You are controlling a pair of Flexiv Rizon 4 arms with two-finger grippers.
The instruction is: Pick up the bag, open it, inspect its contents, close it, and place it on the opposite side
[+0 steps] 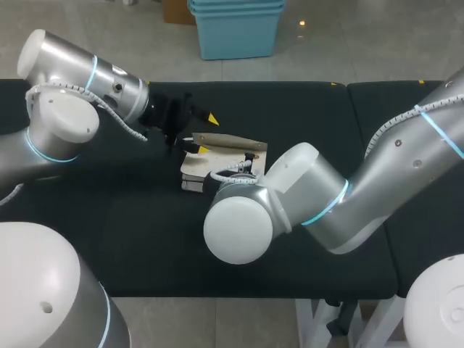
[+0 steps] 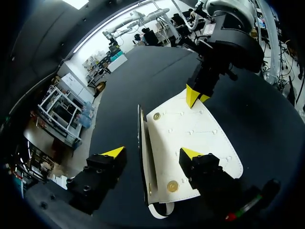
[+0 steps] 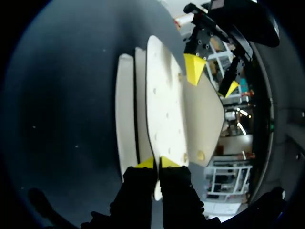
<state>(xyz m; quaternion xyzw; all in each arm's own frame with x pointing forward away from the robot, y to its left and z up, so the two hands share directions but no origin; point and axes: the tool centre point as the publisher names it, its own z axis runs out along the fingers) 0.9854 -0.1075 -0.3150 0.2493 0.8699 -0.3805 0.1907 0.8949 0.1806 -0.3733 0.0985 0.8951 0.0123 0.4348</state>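
A cream bag (image 1: 217,161) with brass snaps lies at the middle of the black table. Its flap (image 2: 190,129) stands up on edge between the two grippers. In the left wrist view my left gripper (image 2: 152,152) is open, with one finger (image 2: 112,153) clear of the flap's thin edge and the other over the bag's front panel. From above, my left gripper (image 1: 206,133) is at the bag's left end. My right gripper (image 3: 157,163) is shut on the front panel's opposite edge; it also shows as my right gripper (image 2: 195,95) beyond the flap. In the head view its own wrist hides it.
My right arm's big elbow joint (image 1: 239,225) hangs over the table just in front of the bag and covers part of it. A seam (image 1: 349,101) splits the table surface at the right. Bare black tabletop (image 1: 109,217) lies to the left and front.
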